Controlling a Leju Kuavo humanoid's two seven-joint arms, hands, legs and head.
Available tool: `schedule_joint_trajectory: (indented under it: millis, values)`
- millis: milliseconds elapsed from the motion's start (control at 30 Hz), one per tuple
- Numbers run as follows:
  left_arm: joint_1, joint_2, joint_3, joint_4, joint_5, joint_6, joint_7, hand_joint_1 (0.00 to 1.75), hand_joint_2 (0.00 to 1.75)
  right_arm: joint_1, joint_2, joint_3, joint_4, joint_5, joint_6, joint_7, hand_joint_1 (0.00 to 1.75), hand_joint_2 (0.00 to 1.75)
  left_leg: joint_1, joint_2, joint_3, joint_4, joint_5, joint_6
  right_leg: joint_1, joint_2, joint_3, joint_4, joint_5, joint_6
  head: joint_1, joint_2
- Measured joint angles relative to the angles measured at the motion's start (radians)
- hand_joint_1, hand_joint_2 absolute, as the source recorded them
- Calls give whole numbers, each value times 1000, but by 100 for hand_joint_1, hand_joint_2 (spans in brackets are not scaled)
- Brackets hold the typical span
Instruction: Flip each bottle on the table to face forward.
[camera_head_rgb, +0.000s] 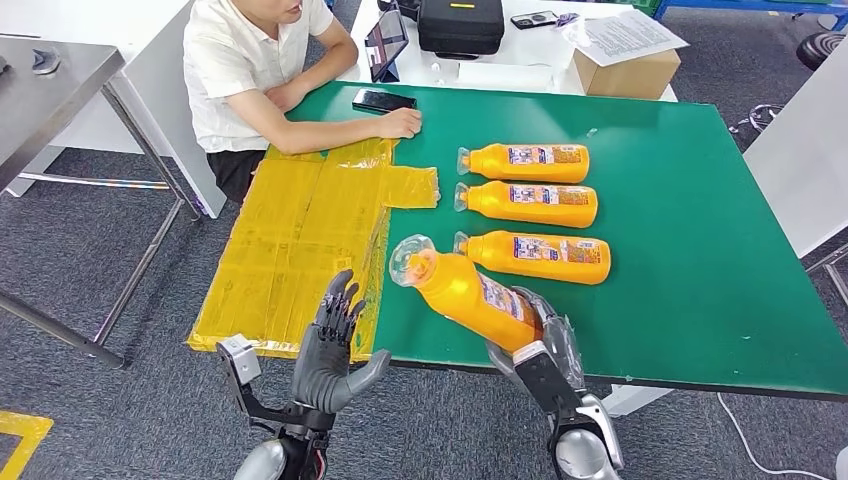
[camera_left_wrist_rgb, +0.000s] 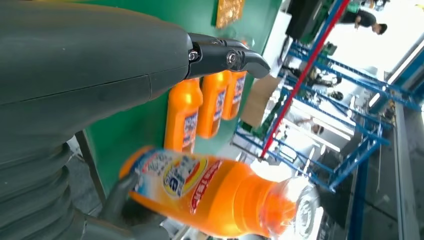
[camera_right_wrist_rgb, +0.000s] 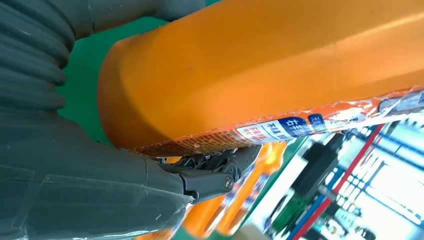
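The right hand (camera_head_rgb: 545, 335) is gripping the base end of an orange bottle (camera_head_rgb: 470, 295) just above the near edge of the green tabletop (camera_head_rgb: 700, 290), its fingers wrapping around the bottle's lower body. This held bottle is tilting off the surface, its clear cap pointing toward the table's left edge and away from the robot, and its blue-and-white printed label is facing upward along its side. In the right wrist view the bottle's smooth orange wall (camera_right_wrist_rgb: 260, 65) is pressing against the grey palm, with a strip of label edge showing beside a dark finger (camera_right_wrist_rgb: 210, 172).

The left hand (camera_head_rgb: 335, 345) is hovering off the near left corner of the tabletop, holding nothing, its fingers spread apart and pointing upward, over yellow sheeting (camera_head_rgb: 300, 240) that is draping over the table's left edge.

Farther in, three more orange bottles are lying flat near the middle of the tabletop, parallel to one another in a row running away from the robot: the nearest bottle (camera_head_rgb: 535, 257), the middle bottle (camera_head_rgb: 528, 203) and the farthest bottle (camera_head_rgb: 525, 162). All are showing labels upward, caps pointing left.

At the far left corner a seated person's hand (camera_head_rgb: 400, 122) is resting on the tabletop beside a black phone (camera_head_rgb: 382, 100).
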Motion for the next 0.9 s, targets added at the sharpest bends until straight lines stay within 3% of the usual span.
schedule_joint_trajectory:
  millis: [400, 900]
  values:
    - [-45, 0, -31, 19, -22, -29, 9, 0, 175, -65, 18, 103, 73, 0, 62, 11, 164, 175, 0, 0, -1, 0, 0, 0, 0, 0, 0, 0, 0, 0, 0, 0]
    - [-131, -17, -44, 119, 5, -11, 35, 0, 175, -148, 69, 279, 131, 24, 77, 18, 162, 175, 0, 0, -1, 0, 1, 0, 0, 0, -1, 0, 0, 0, 0, 0]
